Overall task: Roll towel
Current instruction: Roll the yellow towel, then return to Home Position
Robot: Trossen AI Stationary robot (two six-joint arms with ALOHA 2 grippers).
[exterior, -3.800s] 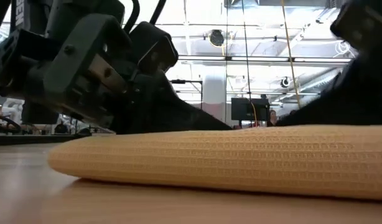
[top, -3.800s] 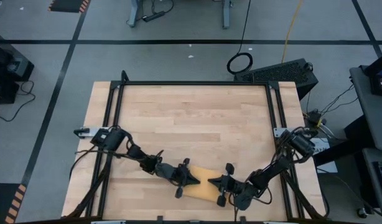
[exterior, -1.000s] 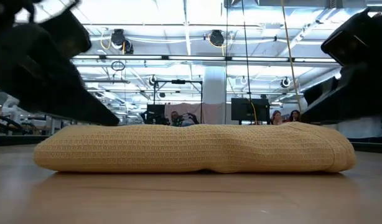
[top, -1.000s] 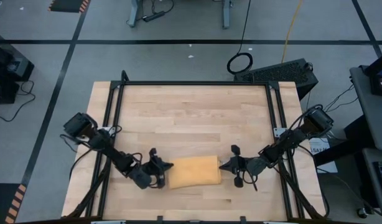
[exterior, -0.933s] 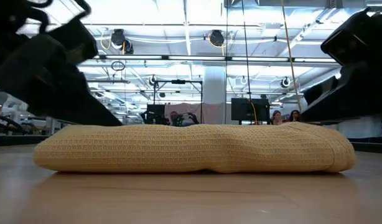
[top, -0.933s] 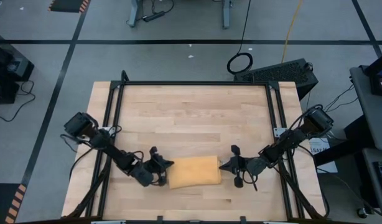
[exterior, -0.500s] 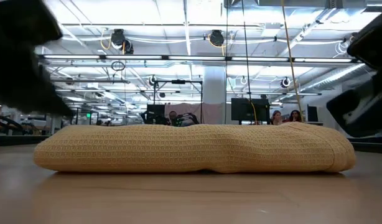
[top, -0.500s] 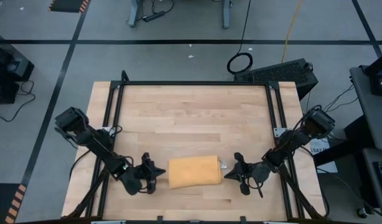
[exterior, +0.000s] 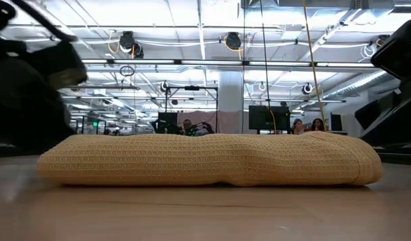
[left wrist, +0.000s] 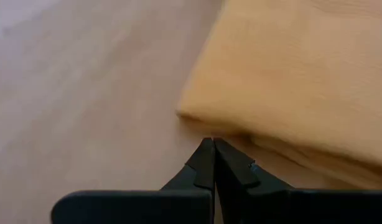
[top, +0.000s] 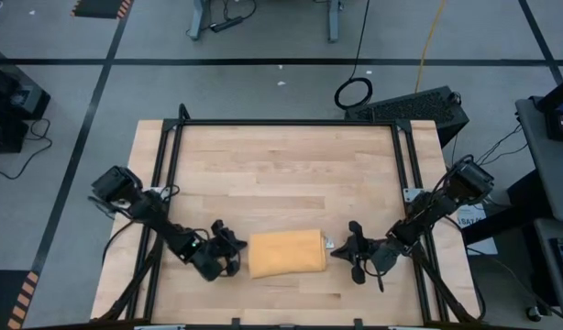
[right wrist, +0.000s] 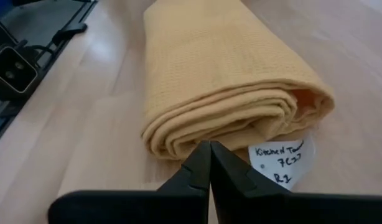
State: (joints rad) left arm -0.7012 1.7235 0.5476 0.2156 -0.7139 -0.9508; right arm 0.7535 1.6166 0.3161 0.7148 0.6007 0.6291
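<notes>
Towel (top: 284, 253) lies rolled near the table's (top: 281, 165) front edge, midway between both arms. Left gripper (top: 225, 258) sits just off its left end, jaws shut, empty; right gripper (top: 347, 249) just off its right end, also shut and empty, by the white tag (right wrist: 283, 158). Soft, light, springy cloth, you'd judge: pinch the layered end folds, not the smooth top.
</notes>
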